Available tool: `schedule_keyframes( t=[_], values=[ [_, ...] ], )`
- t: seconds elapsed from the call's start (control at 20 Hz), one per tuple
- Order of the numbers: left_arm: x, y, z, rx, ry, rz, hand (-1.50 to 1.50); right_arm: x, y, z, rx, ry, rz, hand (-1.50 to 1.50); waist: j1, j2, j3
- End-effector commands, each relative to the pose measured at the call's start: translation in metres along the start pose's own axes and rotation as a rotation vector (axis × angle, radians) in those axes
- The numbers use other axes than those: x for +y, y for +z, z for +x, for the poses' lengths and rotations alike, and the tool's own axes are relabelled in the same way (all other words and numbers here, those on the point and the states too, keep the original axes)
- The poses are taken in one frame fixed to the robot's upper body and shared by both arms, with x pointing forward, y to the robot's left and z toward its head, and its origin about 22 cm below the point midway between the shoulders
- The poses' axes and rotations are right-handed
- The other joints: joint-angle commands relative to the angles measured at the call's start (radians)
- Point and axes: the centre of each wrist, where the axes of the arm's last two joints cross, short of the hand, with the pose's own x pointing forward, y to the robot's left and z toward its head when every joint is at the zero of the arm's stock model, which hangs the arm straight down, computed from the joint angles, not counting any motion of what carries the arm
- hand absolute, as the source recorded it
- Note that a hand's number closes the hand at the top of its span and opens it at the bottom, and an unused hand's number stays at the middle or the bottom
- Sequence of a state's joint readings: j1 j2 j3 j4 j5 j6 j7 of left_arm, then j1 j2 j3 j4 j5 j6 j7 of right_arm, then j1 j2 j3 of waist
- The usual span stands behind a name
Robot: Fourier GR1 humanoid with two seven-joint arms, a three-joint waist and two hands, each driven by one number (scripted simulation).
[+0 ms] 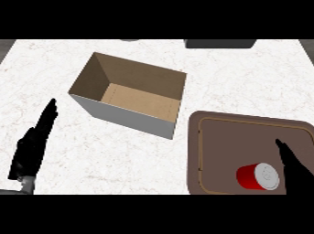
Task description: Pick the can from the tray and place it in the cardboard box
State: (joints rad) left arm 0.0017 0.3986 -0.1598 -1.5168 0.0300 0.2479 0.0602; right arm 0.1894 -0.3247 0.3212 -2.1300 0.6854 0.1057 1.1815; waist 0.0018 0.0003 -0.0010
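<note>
Head view shows the red can (258,176) standing upright near the tray's (217,137) near right, so the right hand (295,170), fingers straight beside it, should curl around it before lifting toward the cardboard box (129,93) far left.

The table (254,77) is white with faint grey marbled veins. The box (129,93) is tan cardboard inside, its outer walls pale grey. The tray (217,151) is dull brown with a thin lighter line running inside its rim. The can (258,176) is bright red with a white top. Both robot hands, left (34,144) and right (298,171), are black.
</note>
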Motion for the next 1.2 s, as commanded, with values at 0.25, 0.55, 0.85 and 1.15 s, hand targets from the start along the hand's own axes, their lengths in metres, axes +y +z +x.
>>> schedule_keyframes(
  t=[0.25, 0.55, 0.85, 1.15],
  values=[
    [-0.011, -0.015, 0.007, -0.004, 0.016, -0.003, 0.00, 0.019, -0.009, 0.023, 0.151, 0.002, -0.005, -1.50, -0.002, 0.001, 0.000],
    [0.006, 0.002, -0.010, 0.016, 0.008, 0.011, 0.00, 0.028, -0.001, 0.001, 0.164, -0.006, 0.010, -1.50, -0.002, -0.001, 0.001],
    [0.010, 0.014, 0.002, -0.005, 0.004, -0.004, 0.00, 0.038, -0.013, 0.010, 0.175, 0.042, 0.037, -1.50, 0.005, -0.002, 0.001],
    [-0.015, 0.005, 0.003, -0.004, -0.003, 0.012, 0.00, 0.040, -0.034, 0.012, 0.159, 0.020, 0.052, 1.50, 0.000, 0.000, 0.001]
  ],
)
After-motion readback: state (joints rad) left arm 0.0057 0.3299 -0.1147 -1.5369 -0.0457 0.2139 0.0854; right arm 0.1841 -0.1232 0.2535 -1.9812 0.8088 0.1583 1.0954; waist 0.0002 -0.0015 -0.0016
